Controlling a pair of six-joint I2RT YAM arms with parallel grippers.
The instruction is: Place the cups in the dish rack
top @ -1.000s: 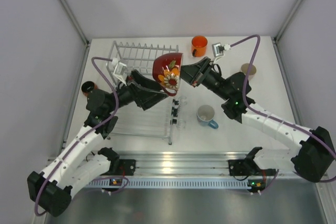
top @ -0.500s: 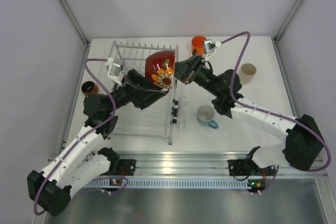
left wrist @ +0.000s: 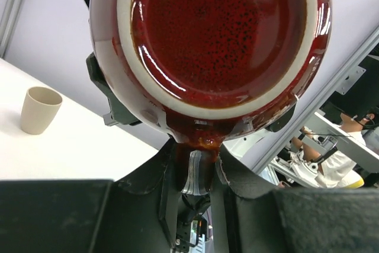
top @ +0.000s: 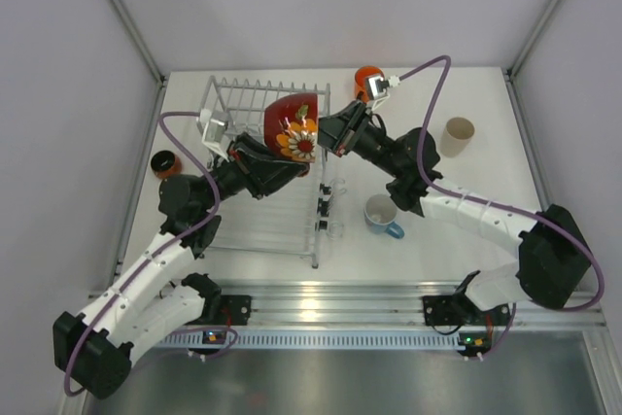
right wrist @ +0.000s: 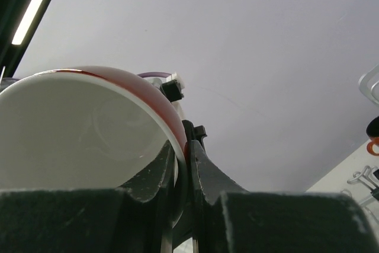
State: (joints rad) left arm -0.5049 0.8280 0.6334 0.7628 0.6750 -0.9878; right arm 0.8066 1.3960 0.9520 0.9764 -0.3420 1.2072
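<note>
Blue mug (top: 382,216) sits upright on surface (top: 428,252), nearest us. Beyond it, our left pincer (left wrist: 199,163) and right pincer (right wrist: 183,164) both pinch red mug (top: 292,128), held aloft over dish rack (top: 243,96). Orange mug (top: 365,76) stands farthest back, behind right pincer.

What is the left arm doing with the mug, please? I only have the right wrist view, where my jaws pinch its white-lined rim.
Observer: The left gripper grips the same red mug from its base side, jaws shut on what looks like the handle.
Operator: Thank you. Where is the mug relative to the rack?
Observer: In the top view it is held over the far right part of the dish rack, lying on its side, mouth towards your arm.
Operator: Is any cup loaded yet?
Observer: I see none in the part of the rack that shows; the light blue mug stands on the table just right of it.
</note>
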